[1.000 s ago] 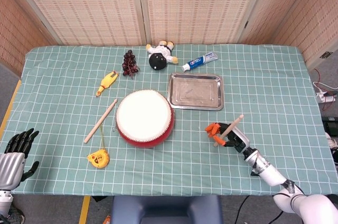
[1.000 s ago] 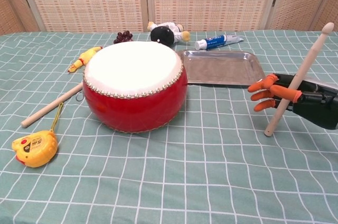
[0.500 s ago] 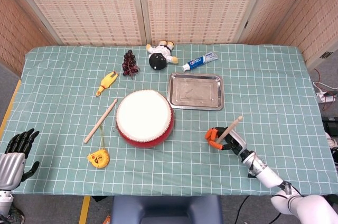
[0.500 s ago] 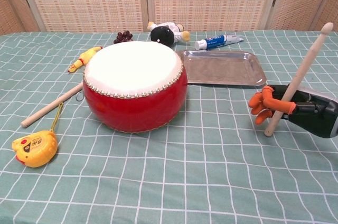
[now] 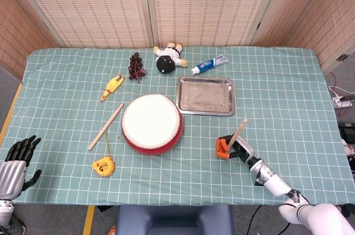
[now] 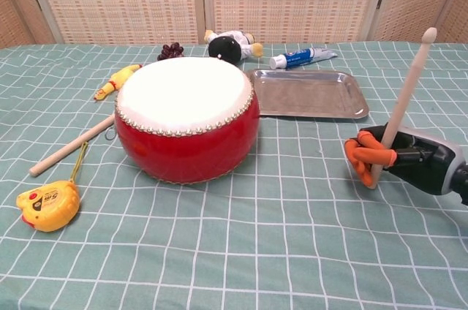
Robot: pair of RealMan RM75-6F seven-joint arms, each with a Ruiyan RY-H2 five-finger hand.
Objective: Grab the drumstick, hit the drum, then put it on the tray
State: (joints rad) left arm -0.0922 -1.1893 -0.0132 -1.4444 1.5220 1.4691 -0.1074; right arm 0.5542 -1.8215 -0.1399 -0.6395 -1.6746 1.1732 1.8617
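The right hand [image 5: 230,147] has been curling its orange fingertips [image 6: 360,155] tighter and is now grasping the drumstick [image 6: 399,111] upright, lower right of the red drum [image 5: 152,123]; the left hand [image 5: 16,160] is hanging released at lower left.

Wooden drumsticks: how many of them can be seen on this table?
2. One light wooden drumstick lies flat left of the round red drum. The other light wooden drumstick stands nearly upright, gripped by the right robot hand.
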